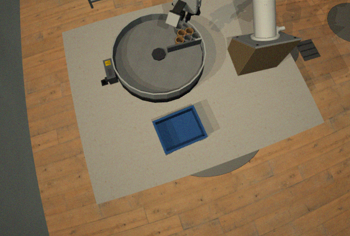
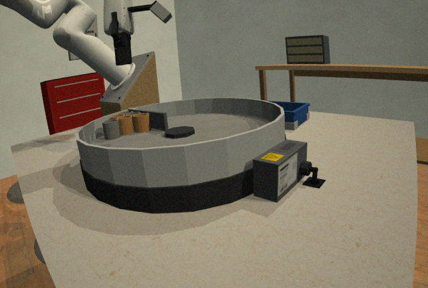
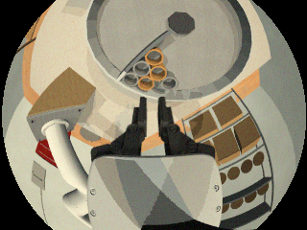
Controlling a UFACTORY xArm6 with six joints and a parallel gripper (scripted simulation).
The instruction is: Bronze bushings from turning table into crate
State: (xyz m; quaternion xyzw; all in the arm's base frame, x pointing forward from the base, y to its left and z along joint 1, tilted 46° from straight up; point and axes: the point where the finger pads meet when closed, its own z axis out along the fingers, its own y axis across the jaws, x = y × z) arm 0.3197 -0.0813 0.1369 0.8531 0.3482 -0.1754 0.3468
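Three bronze bushings [image 1: 179, 42] [image 2: 141, 123] [image 3: 154, 63] stand upright, clustered on the turning table [image 1: 135, 44] [image 2: 214, 122] [image 3: 206, 57] near its rim and dividing bar. Several steel bushings [image 1: 195, 35] [image 2: 111, 129] [image 3: 169, 83] stand among and beside them; the camera on the arm partly hides some in the top view. My gripper [image 1: 188, 17] [image 2: 124, 63] [image 3: 152, 104] hangs well above the rim side of the cluster, pointing down. Its fingers are open by a narrow gap with nothing between them. The blue crate [image 1: 186, 126] [image 2: 296, 117] shows no bushings inside.
The dividing bar [image 1: 184, 46] [image 2: 157, 119] runs from the dark hub [image 1: 158, 53] [image 2: 179, 131] [image 3: 181, 23] to the raised rim. A drive box [image 1: 109, 70] [image 2: 276, 170] is fixed at the outer side. The arm's wedge base [image 1: 260, 55] stands right of the table.
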